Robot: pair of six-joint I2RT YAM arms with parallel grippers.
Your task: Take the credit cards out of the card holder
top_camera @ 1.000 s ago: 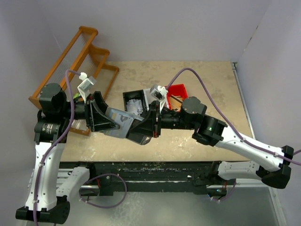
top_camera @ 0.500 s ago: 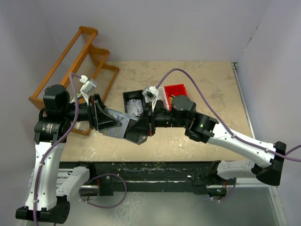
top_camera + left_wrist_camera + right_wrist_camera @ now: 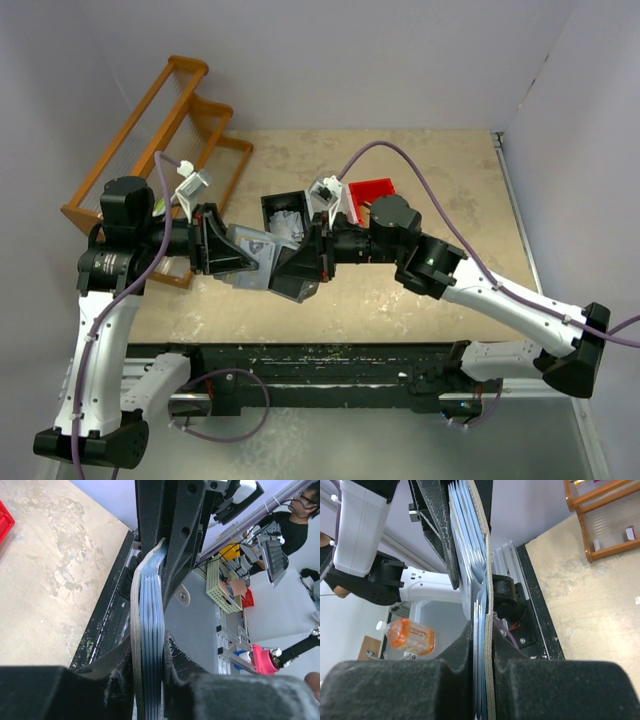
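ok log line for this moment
card holder: held off table | left gripper: shut on it | right gripper: shut on it

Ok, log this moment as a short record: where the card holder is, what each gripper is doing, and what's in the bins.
card holder: held in the air between both grippers, its pleated pockets seen edge-on in the wrist views
left gripper: clamped on one end of the holder
right gripper: shut on the other end
black bin: pale cards lying inside
red bin: right of the black bin, contents hidden
wooden rack: far left corner
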